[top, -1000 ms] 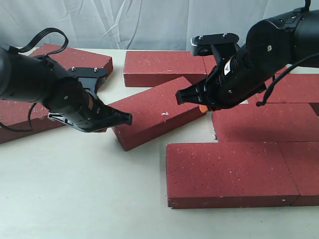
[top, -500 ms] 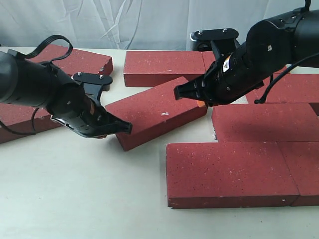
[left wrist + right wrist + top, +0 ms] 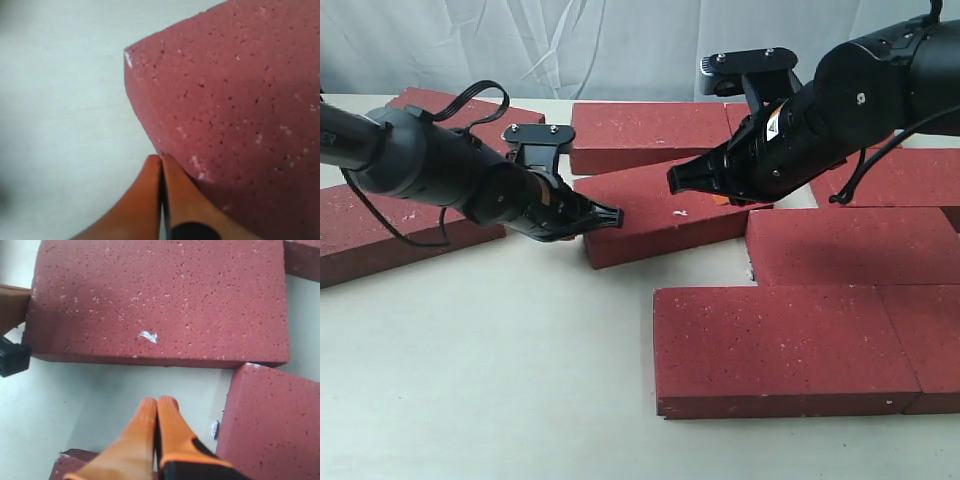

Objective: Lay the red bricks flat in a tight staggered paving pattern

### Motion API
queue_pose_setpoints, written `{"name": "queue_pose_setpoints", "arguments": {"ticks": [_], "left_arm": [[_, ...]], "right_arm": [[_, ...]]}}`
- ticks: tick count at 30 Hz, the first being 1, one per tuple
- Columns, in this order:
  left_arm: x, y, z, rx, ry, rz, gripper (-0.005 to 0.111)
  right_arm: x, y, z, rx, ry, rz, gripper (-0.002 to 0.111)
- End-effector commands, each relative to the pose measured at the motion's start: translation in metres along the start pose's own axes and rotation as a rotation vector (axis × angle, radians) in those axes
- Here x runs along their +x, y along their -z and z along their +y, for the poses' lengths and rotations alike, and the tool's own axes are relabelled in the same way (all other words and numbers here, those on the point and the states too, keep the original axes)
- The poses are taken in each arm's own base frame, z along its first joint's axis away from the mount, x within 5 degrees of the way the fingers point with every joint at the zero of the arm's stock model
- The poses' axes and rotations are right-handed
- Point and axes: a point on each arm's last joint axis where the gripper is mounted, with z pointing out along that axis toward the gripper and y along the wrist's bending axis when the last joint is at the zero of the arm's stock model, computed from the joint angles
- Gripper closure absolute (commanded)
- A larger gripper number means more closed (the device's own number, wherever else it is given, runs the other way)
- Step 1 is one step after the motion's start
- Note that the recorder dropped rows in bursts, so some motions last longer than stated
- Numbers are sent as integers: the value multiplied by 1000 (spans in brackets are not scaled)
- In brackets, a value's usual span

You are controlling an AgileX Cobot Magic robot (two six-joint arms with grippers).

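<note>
A loose red brick [image 3: 665, 212] [image 3: 160, 300] [image 3: 240, 100] lies flat and slightly angled in the middle of the table, between the back row and the laid bricks. My left gripper [image 3: 611, 216] [image 3: 161, 159] is shut, and its orange tips press against the brick's left end near a corner. Shut and holding nothing, my right gripper [image 3: 677, 185] [image 3: 157, 402] hovers by the brick's right part, its tips over the bare gap beside a laid brick [image 3: 275, 425]. Laid red bricks [image 3: 785, 345] [image 3: 850, 245] form tight rows at the right.
Another brick [image 3: 650, 135] lies behind the loose one. Two more sit at the left [image 3: 470, 115] [image 3: 380, 230], under the left arm. A further brick [image 3: 910, 175] lies at the back right, below the right arm. Cream tabletop [image 3: 480, 380] spreads in front.
My left gripper has swung right and back against the loose brick's left end. The brick has turned closer to parallel with the rows and slid right. The right gripper barely moved.
</note>
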Motion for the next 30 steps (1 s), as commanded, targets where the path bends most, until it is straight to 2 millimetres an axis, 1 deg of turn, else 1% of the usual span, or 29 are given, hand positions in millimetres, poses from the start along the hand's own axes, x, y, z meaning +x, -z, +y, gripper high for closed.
{"name": "queue_pose_setpoints", "arguments": {"ticks": [1,5,7,10,11,12,13,15,18,21,25,28,30], "left_arm": [[-5,-15,-5,37,4,-53,107],[-25,-12,-13,85,-39,-153,107],[-37,-10,-8,96,-36,-207,107],[-54,-8,18,71,-10,-266,107],[-58,-7,31,43,-7,-261,107],[-60,-7,38,20,3,-246,107],[-61,-6,50,-29,23,-201,107],[-61,2,63,-101,65,-118,107],[-63,14,64,-130,50,-91,107],[-70,28,62,-135,36,-109,107],[-75,41,60,-138,38,-125,107],[-72,44,62,-175,45,-67,107],[-67,41,66,-213,44,1,107]], "right_arm": [[-2,3,-2,4,8,-18,109],[-2,3,-2,4,8,-18,109],[-2,3,-2,4,8,-18,109],[-2,3,-2,4,8,-18,109],[-2,3,-2,4,8,-18,109],[-2,3,-2,4,8,-18,109],[-2,3,-2,4,8,-18,109],[-1,3,-2,5,8,-15,109],[-1,3,-2,5,8,-15,109],[-1,3,-2,5,8,-12,109],[1,2,-3,7,6,3,109],[6,0,-3,6,-5,26,109],[11,-2,-3,0,-35,54,109]]}}
